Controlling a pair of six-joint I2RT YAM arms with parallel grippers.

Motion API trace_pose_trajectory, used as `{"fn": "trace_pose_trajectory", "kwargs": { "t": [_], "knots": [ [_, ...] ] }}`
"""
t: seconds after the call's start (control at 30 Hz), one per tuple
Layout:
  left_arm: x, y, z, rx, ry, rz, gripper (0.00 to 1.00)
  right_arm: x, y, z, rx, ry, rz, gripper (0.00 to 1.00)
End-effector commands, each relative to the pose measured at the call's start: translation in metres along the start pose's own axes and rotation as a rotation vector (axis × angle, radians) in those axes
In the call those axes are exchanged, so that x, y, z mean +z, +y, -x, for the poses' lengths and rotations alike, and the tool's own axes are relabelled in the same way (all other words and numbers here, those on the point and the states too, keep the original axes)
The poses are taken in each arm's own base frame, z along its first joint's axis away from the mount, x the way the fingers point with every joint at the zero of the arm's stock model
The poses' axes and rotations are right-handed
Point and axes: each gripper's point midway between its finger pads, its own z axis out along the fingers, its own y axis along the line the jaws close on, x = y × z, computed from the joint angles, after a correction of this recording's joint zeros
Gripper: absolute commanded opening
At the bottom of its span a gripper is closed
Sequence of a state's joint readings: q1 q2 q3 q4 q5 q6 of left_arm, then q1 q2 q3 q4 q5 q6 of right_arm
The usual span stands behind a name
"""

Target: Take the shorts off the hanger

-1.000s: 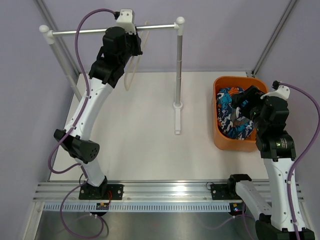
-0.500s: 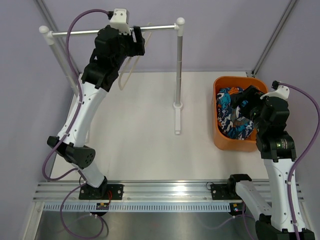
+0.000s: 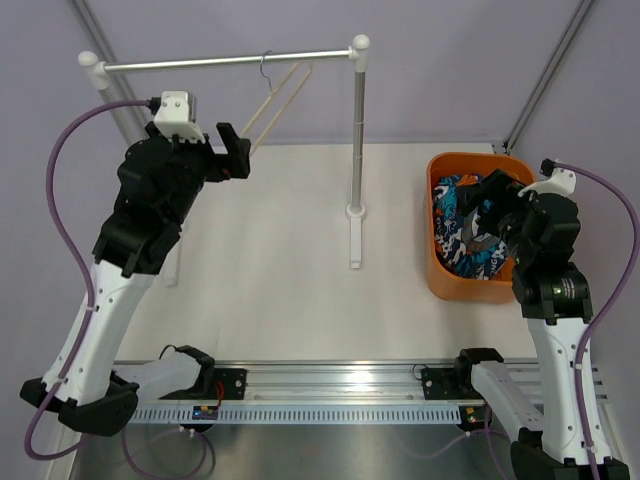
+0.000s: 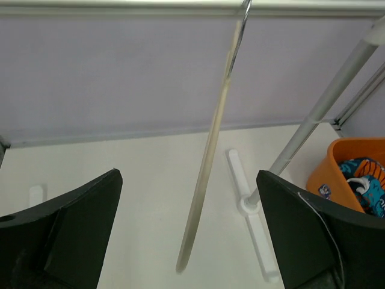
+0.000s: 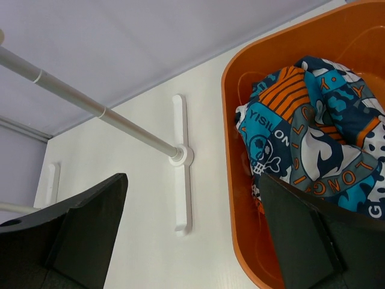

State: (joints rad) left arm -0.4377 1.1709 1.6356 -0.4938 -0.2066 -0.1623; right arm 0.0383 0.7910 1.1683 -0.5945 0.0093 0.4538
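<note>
Pale desk (image 3: 280,290) below both tools. Silver rail (image 3: 200,64) on two posts, above and ahead of the left tool (image 4: 187,180). Orange bin (image 5: 337,36) directly beneath and ahead of the right tool (image 5: 192,180). Crumpled in that bin, off the hanger: patterned shorts (image 5: 307,132), just past the right tool's right finger. Cream hanger (image 4: 207,162) bare, hooked on the rail, hanging tilted straight ahead of the left tool and apart from its fingers. Both tools spread wide, nothing between the fingers. Printed on the shorts: "YISILON" beside a skull and crossbones, plus a partial "LONG".
</note>
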Motion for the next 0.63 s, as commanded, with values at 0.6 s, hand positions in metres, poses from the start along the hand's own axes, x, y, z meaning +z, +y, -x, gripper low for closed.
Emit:
{"fn": "trace_pose_trajectory", "kwargs": {
  "t": [0.6],
  "knots": [
    [-0.072,0.028,-0.121,-0.041,0.14,0.004,0.99,0.011,0.01,0.01,-0.067,-0.029,0.055,1.0]
  ]
}}
